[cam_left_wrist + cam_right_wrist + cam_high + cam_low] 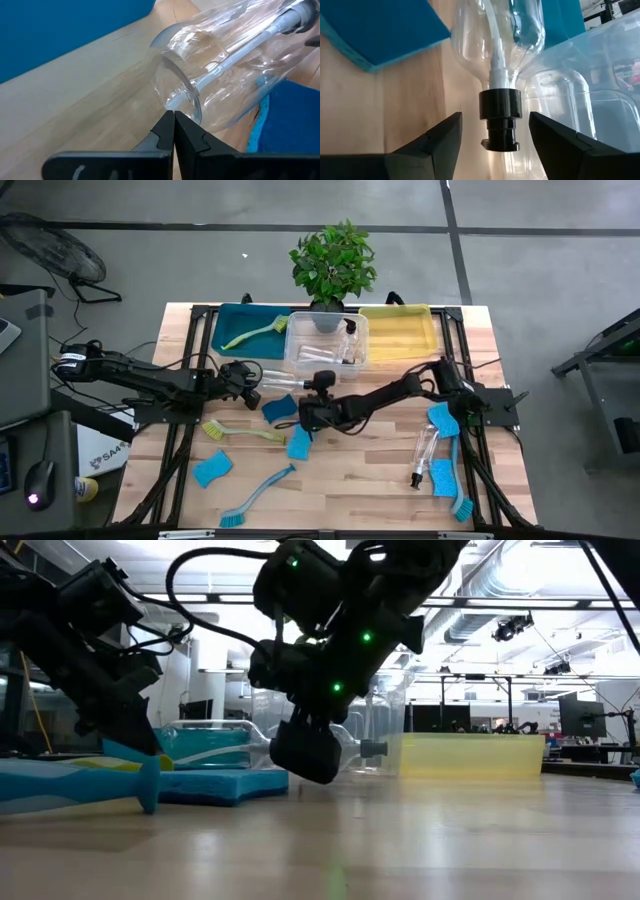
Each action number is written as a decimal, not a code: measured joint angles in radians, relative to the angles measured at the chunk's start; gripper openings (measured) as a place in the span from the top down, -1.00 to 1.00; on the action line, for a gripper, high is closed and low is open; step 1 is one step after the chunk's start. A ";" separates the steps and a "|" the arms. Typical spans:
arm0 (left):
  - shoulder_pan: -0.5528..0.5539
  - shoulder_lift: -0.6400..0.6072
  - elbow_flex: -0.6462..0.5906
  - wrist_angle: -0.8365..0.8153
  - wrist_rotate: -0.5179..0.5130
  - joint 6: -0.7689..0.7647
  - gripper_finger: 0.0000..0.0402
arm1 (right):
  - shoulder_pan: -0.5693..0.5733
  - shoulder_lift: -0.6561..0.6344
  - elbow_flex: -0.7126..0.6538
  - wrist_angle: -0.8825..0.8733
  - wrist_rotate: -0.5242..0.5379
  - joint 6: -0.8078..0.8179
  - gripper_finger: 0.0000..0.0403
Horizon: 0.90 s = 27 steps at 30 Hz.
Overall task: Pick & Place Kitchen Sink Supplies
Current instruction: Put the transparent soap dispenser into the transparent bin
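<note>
A clear bottle with a black pump top lies on its side on the table, in front of the clear bin. My right gripper is open. Its fingers stand on either side of the black pump top without touching it. It reaches in from the table's right, slanting down. My left gripper is shut, with its fingertips at the bottle's base end. Blue sponges lie close by. My left gripper has its shut fingertips right at the rim of the bottle's base, coming from the table's left and slanting down. I cannot tell whether they touch it. The bottle lies on the table.
At the far edge stand a teal bin holding a green brush, a clear bin with a bottle, a yellow bin and a potted plant. Brushes, more sponges and another bottle are scattered on the table.
</note>
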 joint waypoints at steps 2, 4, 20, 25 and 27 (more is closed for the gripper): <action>0.000 0.000 0.000 0.000 0.000 0.003 1.00 | -0.007 0.000 0.000 0.000 -0.016 -0.015 -0.11; 0.000 0.000 0.000 0.000 -0.003 0.004 1.00 | -0.012 0.000 0.000 0.000 -0.024 -0.018 -0.11; 0.000 0.000 0.000 -0.001 -0.002 0.004 1.00 | -0.026 0.000 0.000 0.001 -0.025 -0.068 0.21; 0.000 0.000 0.000 -0.002 0.001 0.004 1.00 | -0.038 0.000 0.000 0.001 -0.038 -0.069 0.31; 0.000 0.000 0.000 -0.004 0.001 0.004 1.00 | -0.043 -0.001 0.000 0.000 -0.059 -0.070 0.31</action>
